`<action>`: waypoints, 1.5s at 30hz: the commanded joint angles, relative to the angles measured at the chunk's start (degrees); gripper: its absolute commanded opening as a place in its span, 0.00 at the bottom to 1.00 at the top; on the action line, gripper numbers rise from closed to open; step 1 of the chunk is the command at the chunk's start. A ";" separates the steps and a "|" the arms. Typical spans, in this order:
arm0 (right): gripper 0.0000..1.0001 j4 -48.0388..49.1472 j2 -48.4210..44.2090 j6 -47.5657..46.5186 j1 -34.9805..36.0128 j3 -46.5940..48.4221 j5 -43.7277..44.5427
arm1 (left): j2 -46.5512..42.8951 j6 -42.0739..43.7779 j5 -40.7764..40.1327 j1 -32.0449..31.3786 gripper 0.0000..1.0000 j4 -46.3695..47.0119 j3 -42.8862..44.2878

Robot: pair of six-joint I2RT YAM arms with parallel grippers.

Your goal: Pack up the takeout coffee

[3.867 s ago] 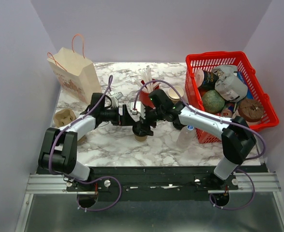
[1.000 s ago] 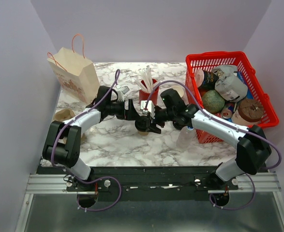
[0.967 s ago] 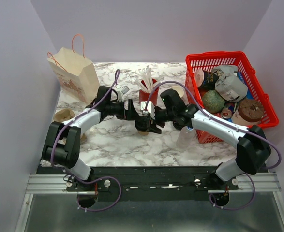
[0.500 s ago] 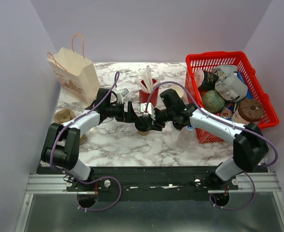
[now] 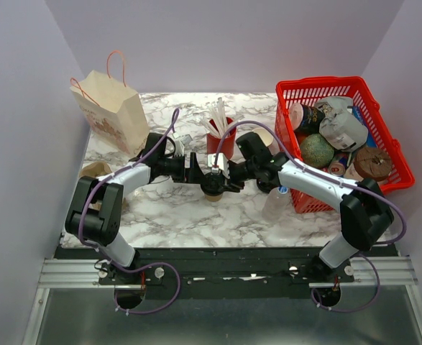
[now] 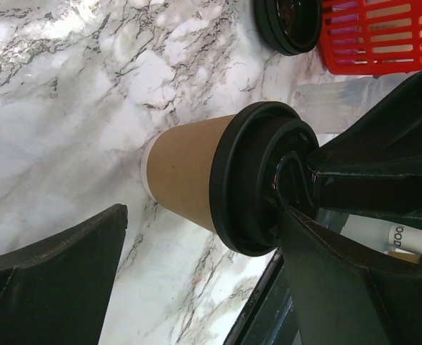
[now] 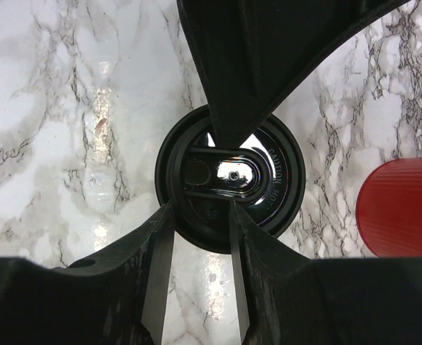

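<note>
Left pincer (image 6: 203,214), spread wide, flanks the upright takeout coffee (image 6: 185,169) without touching, likely guarding against tipping, while the right pincer (image 7: 200,212), half-narrowed, rests atop its lid (image 7: 279,172), grip indeterminate.

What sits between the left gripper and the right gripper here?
The takeout coffee, standing lidded on the marble table. The top external view shows the left gripper and right gripper facing it from either side.
</note>
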 commanded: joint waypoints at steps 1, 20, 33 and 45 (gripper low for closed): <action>0.43 -1.35 2.87 -1.36 -0.08 -1.23 0.82 | 2.60 2.61 -3.21 0.65 0.91 -2.80 0.49; 0.73 -6.09 -4.59 2.68 -0.87 4.39 0.90 | -6.17 12.80 0.48 0.92 0.99 -9.21 9.11; 0.82 -4.43 -12.42 22.36 -13.34 16.61 -1.55 | -16.03 52.06 -12.58 -8.48 0.99 -31.26 12.53; 0.86 -1.26 -14.62 28.00 -17.57 15.38 -4.64 | -9.44 55.43 -16.04 -13.84 0.99 -34.10 19.65</action>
